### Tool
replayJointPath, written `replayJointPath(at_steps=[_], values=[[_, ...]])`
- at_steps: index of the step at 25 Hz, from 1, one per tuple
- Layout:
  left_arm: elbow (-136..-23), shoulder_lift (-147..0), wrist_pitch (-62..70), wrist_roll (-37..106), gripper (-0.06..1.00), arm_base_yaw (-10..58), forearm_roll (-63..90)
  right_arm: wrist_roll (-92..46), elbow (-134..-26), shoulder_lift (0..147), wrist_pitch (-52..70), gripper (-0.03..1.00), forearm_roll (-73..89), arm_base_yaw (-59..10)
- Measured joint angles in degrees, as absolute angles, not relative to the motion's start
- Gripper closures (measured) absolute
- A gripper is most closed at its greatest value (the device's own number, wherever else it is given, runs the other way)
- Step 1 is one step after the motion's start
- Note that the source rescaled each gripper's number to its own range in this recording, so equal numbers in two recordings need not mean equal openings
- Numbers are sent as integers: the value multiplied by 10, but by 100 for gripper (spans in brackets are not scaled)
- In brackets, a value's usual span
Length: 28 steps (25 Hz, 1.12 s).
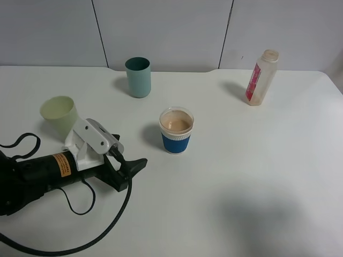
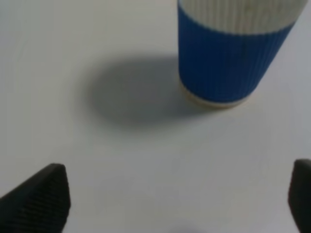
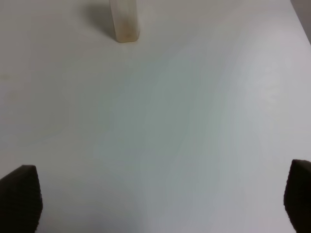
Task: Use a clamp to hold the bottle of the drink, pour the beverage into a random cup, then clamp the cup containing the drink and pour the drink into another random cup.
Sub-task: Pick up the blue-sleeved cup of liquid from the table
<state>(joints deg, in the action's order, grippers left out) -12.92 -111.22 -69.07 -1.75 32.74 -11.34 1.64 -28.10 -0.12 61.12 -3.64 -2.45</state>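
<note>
The blue-banded cup (image 1: 176,130), full of beige beverage (image 1: 176,124), stands at centre, right of the left gripper (image 1: 134,172), its jaws gaping empty, while the right gripper (image 3: 160,204), out of the overhead shot and cropped to two fingertips, spreads wide and empty before the far-right bottle (image 1: 261,77).

The cup (image 2: 228,53) is cropped at its rim in the left wrist view. The bottle (image 3: 125,22) shows only its blurred base in the right wrist view, its label (image 1: 252,81) too small to read.
</note>
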Motion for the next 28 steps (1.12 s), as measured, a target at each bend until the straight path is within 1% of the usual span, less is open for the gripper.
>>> replayJointPath(at_steps=[5, 9, 15, 16, 17, 19, 21, 22, 23, 24, 25, 28], values=[[-155, -1115, -691, -18, 35, 327, -135, 16, -281, -1, 611, -3, -36, -25], [-174, -1124, -692, -17, 39, 327, -143, 16, -281, -1, 611, -3, -36, -25], [-195, -1165, -693, -16, 39, 327, -163, 16, -281, -1, 611, -3, -36, -25], [-202, -1171, -693, -17, 36, 327, -172, 16, -281, -1, 611, -3, -36, -25], [-202, -1171, -693, -17, 36, 327, -172, 16, -281, -1, 611, -3, -36, -25], [-208, -1172, -692, -24, 26, 327, -178, 16, -281, -1, 611, -3, -36, -25], [-209, -1172, -692, -25, 24, 327, -178, 16, -281, -1, 611, -3, -36, -25], [-214, -1172, -694, -43, 9, 327, -179, 16, -281, -1, 611, -3, -36, -25], [-216, -1172, -694, -51, 4, 327, -180, 16, -281, -1, 611, -3, -36, -25], [-216, -1172, -694, -51, 4, 327, -180, 16, -281, -1, 611, -3, -36, -25], [-218, -1172, -695, -60, -1, 327, -180, 16, -281, -1, 611, -3, -36, -25], [-234, -1172, -695, -66, -4, 327, -184, 16, -281, -1, 611, -3, -36, -25]])
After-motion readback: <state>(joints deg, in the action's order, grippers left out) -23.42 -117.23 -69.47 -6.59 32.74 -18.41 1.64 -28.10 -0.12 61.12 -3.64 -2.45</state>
